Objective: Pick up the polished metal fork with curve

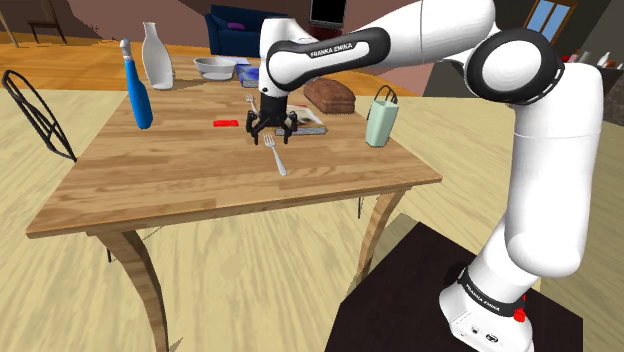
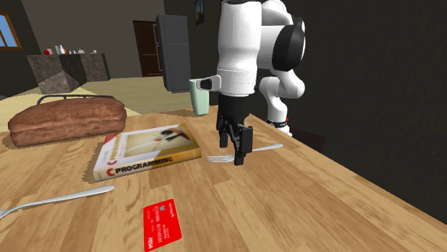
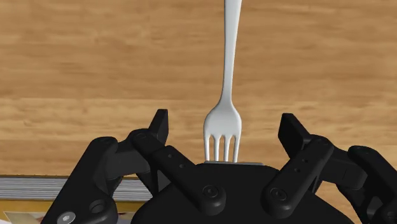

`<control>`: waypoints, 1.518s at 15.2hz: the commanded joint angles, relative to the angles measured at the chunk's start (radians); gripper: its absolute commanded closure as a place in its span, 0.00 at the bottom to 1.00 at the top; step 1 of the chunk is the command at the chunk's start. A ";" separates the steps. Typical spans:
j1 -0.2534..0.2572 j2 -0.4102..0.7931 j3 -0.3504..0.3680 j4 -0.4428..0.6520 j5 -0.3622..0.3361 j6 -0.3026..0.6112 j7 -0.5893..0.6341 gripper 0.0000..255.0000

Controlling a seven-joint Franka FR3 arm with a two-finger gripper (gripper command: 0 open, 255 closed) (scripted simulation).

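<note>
At the shoulder view's far left, a black wire chair [image 1: 35, 115] stands beside the wooden worktop [image 1: 180, 180]. On the worktop's left part a blue bottle [image 1: 138, 95] stands upright. A white bottle [image 1: 157, 58] stands farther back, and a pale bowl [image 1: 217, 67] sits to its right near the far edge. Toward the middle a red card [image 1: 225, 123] lies flat, and a second fork [image 1: 250, 101] lies just beyond it. Right of the card the black end effector [image 1: 271, 133] hangs low over the worktop, pointing down and released. In the wrist view its 2 fingers [image 3: 159, 127] stand apart on either side of the tines without touching them. The silvery fork [image 1: 277, 160] lies flat near the middle of the worktop, its tines under the end effector and its handle running toward the near edge. Just right of the end effector lies a book [image 1: 305, 120], with a brown loaf [image 1: 330, 95] farther back. A pale green container [image 1: 381, 120] stands upright near the right edge. The arm's dark stand [image 1: 430, 290] sits at the lower right.
</note>
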 commanded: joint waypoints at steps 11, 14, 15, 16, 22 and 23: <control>0.000 0.003 0.000 0.000 -0.001 0.003 0.000 1.00; 0.001 -0.005 0.001 0.029 0.002 -0.033 -0.003 1.00; 0.001 -0.007 0.001 0.040 0.003 -0.046 -0.004 1.00; 0.001 -0.009 0.002 0.050 0.004 -0.058 -0.004 1.00; 0.004 -0.015 0.004 0.122 0.007 -0.136 -0.009 1.00; 0.005 -0.015 0.004 0.135 0.008 -0.149 -0.010 1.00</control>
